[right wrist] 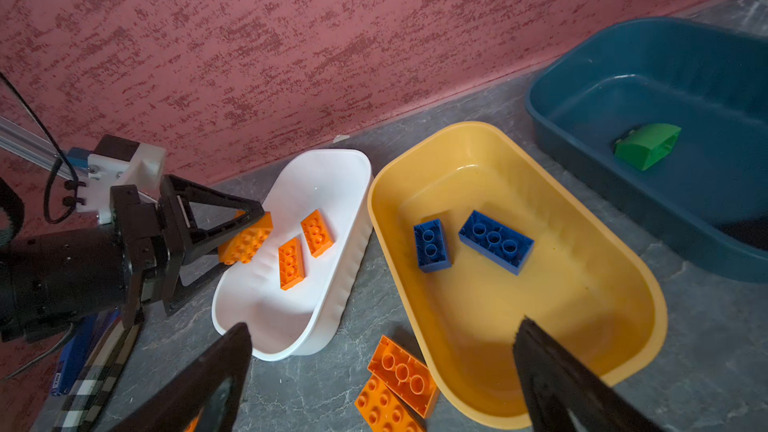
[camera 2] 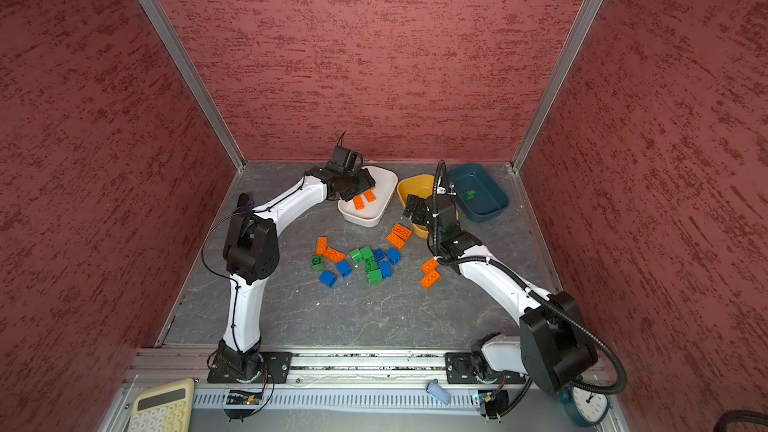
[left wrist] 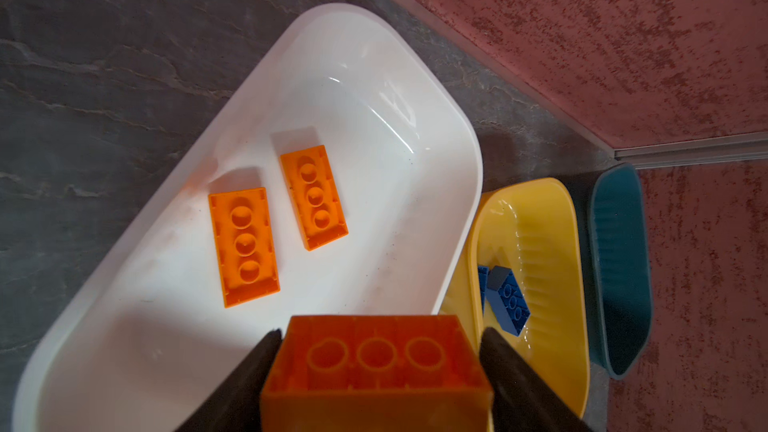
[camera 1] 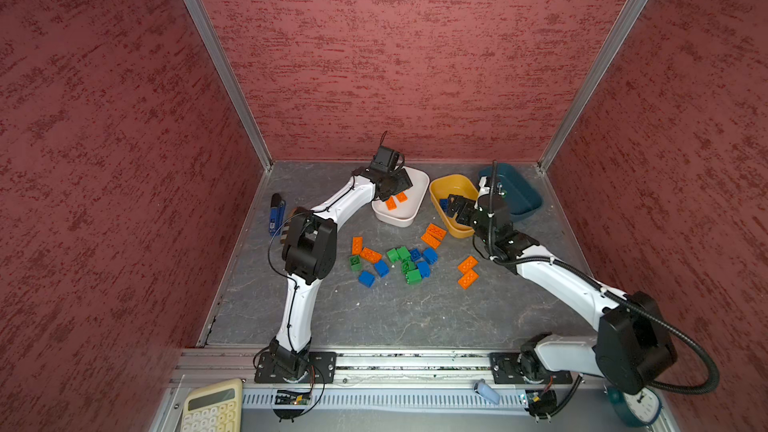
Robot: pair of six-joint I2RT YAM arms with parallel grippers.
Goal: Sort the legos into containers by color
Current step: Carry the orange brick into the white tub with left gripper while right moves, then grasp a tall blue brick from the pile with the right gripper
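Left gripper (left wrist: 379, 331): starting to let go of an orange brick (left wrist: 376, 371), held by its two short ends, with nothing else in the jaws.
Long axis: runs straight across from finger to finger.
Brick to white tub (left wrist: 365, 89): the held brick hangs above the tub, over the end nearest the left arm, with the tub floor below and ahead of it. By my reading, release is all this step needs. In the right wrist view the margin to that near rim looks slim.
Look of the held brick: a flat, glossy orange oblong. Its hollow underside, with three round tubes, faces the left wrist camera and its studs face away.
Already sorted: two orange bricks in the tub (left wrist: 243, 245) lie underside up, side by side but apart.
Right gripper (right wrist: 384, 324): wide open and empty, hovering at the near end of the yellow tub (right wrist: 540, 305), which holds two blue bricks (right wrist: 496, 241).
Teal tub (right wrist: 623, 89): holds one green brick (right wrist: 648, 145).
Loose legos (camera 1: 399, 261): orange, green and blue bricks lie mixed on the desk (camera 1: 374, 317) between the arms.
Nearer arm: the orange pair (camera 1: 433, 235) just beside the yellow tub lies closer to the right arm, and the left end of the pile closer to the left arm.
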